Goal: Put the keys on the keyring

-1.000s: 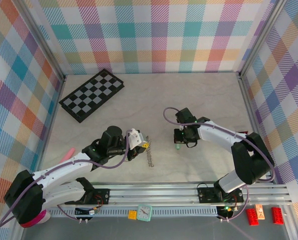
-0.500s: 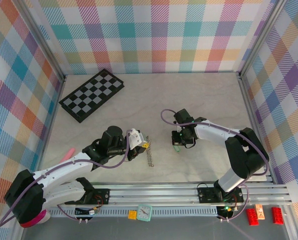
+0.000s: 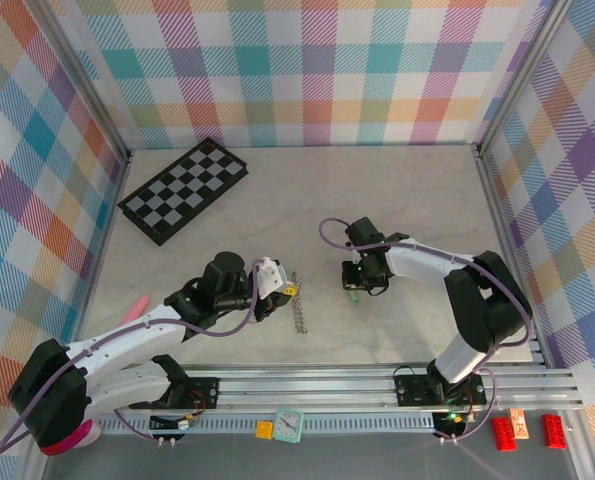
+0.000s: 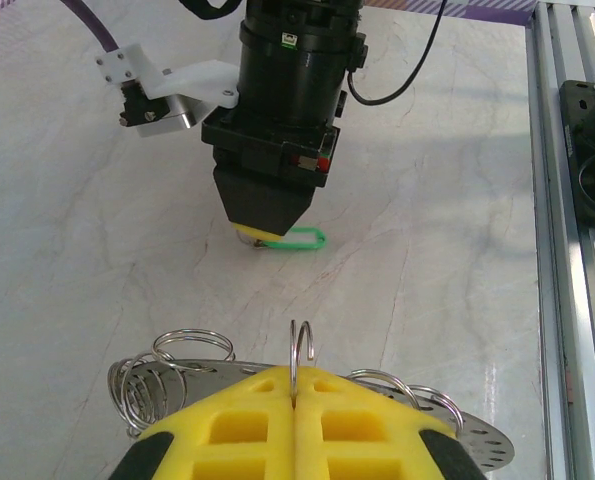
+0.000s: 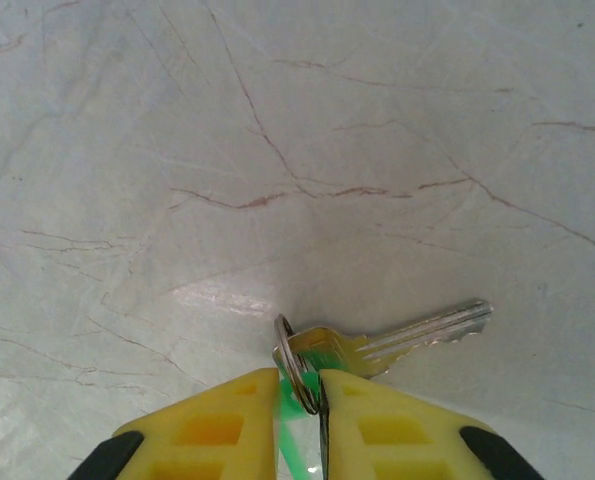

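My left gripper (image 4: 295, 385) is shut on an upright wire loop (image 4: 301, 348) of the keyring (image 4: 173, 366), a long, flat grey metal strip carrying several small wire loops; in the top view the keyring (image 3: 297, 301) lies just right of the left gripper (image 3: 275, 283). One of the keys (image 5: 409, 335), silver with a small split ring and a mint-green tag (image 5: 295, 412), lies flat on the table. My right gripper (image 5: 299, 380) stands over its head, jaws slightly open, with the split ring and tag in the gap. The left wrist view shows the right gripper (image 4: 269, 228) tip-down on the green tag (image 4: 303, 240).
A folded chessboard (image 3: 183, 188) lies at the back left. A pink object (image 3: 132, 308) sits by the left wall. The metal rail (image 3: 377, 385) runs along the near edge, with a small clock (image 3: 288, 426) and red bricks (image 3: 502, 432) in front of it.
My right gripper has shifted slightly left and its jaws have parted around the key's ring. The left arm and keyring have not moved.
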Robot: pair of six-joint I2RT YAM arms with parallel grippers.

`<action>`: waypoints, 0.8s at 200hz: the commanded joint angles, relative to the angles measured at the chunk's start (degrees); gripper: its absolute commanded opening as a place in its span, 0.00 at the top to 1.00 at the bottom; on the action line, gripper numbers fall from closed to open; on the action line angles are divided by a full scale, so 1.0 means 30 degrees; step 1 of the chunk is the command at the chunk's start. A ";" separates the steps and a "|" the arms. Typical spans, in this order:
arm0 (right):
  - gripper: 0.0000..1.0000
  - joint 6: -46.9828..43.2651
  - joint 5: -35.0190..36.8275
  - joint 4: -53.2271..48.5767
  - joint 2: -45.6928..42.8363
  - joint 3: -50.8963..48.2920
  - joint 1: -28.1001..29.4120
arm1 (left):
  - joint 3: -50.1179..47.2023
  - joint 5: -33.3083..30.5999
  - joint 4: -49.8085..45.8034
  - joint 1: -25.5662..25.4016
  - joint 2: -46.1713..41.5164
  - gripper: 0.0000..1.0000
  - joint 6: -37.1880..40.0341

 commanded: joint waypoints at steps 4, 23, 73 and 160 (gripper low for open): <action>0.79 -0.0100 0.0225 0.0006 0.0187 0.0520 0.0083 | 0.0239 0.0149 0.0977 -0.0123 0.0013 1.00 -0.0080; 0.79 -0.0158 0.0357 -0.0110 0.0271 0.0654 0.0069 | 0.0238 0.0135 0.0977 -0.0145 0.0036 1.00 -0.0083; 0.84 -0.0187 0.0628 -0.0280 0.0482 0.0829 0.0068 | 0.0238 0.0171 0.0922 -0.0145 -0.0042 1.00 -0.0097; 1.00 -0.0495 0.0986 -0.0337 -0.0054 0.0778 0.0068 | 0.0355 0.0149 0.0806 -0.0141 -0.0038 1.00 -0.0119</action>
